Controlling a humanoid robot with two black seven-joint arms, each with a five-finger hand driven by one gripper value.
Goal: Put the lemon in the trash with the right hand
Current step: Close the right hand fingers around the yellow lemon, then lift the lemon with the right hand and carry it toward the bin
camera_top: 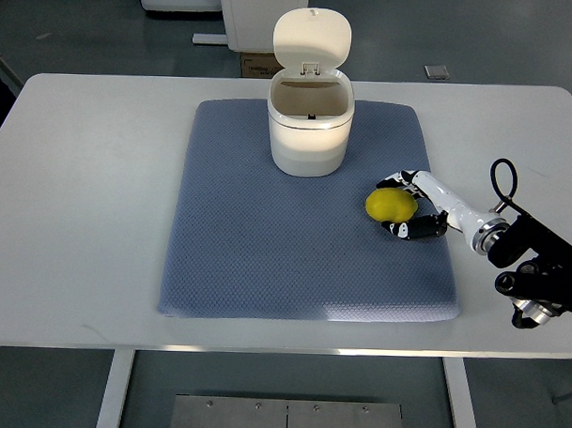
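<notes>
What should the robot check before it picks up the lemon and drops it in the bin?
1. Trash bin lid open: ok, the lid stands up at the back.
2. Lemon within reach: ok, it lies on the blue mat right next to the right hand.
3. Fingers around the lemon: ok, they curve on both sides of it.
4. Firm grip: cannot tell, contact is unclear.
5. Path to the bin: ok, nothing lies between the lemon and the bin.
6. Room inside the bin: cannot tell, its bottom is hidden.

mat (266, 260): blue-grey cloth, dimpled weave, matt
trash bin (309, 130): smooth white plastic, slight sheen
lemon (391, 204): yellow, matt skin
table (89, 216): smooth white top
</notes>
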